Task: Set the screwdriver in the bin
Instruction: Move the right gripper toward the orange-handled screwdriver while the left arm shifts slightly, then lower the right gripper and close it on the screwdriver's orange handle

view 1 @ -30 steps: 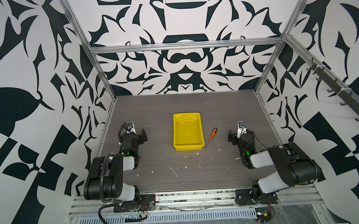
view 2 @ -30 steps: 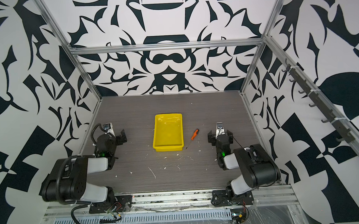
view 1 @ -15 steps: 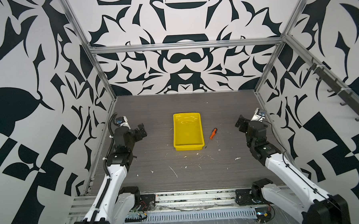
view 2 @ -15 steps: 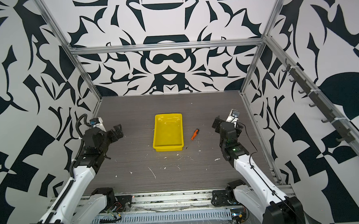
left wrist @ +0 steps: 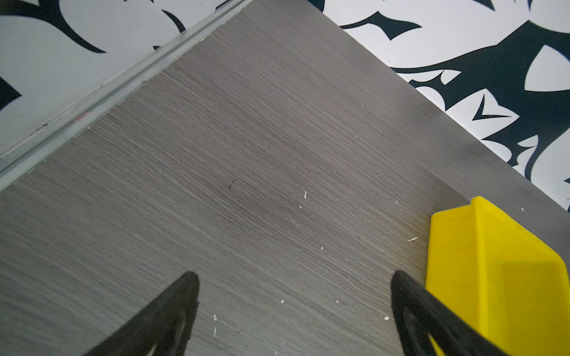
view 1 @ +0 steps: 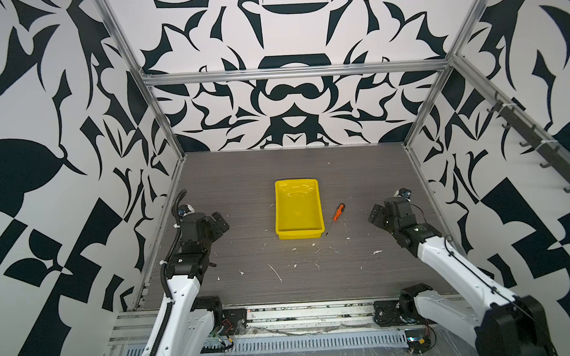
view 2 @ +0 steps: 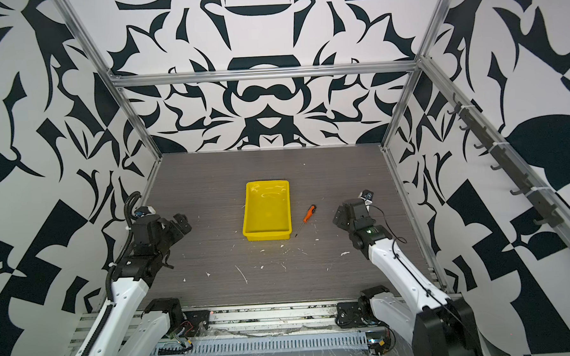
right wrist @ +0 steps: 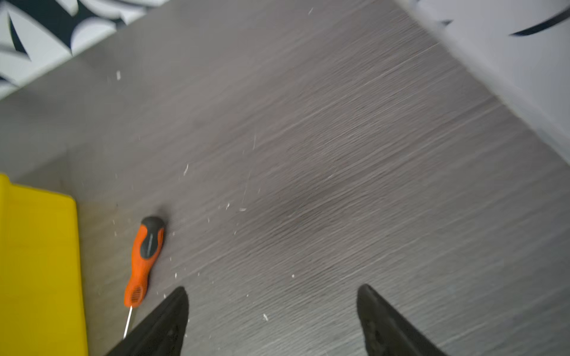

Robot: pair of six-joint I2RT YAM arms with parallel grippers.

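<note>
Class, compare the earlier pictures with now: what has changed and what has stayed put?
The left arm and right arm unfolded from their tucked pose and rose; the left claw and right claw now hang open and empty either side of the bin. Nothing was taken or released. The screwdriver and bin lie unmoved.

I am standing in a robotics lab, looking into a boxed-in test cell. Black-and-white patterned panels (view 1: pixel 287 30) are closing it in at 9, 12 and 3 o'clock, and bare aluminium framing (view 1: pixel 292 72) is running along their edges. A rail of hooks (view 1: pixel 536 140) is lining the 3 o'clock wall. At 6 o'clock the left arm (view 1: pixel 180 299) and the right arm (view 1: pixel 452 264), both white, are rising from a metal mounting rail (view 1: pixel 316 311). A slotted cable duct (view 1: pixel 317 342) and loose wiring (view 1: pixel 224 333) are showing just below a grey wood-grain tabletop (view 1: pixel 301 284).
</note>
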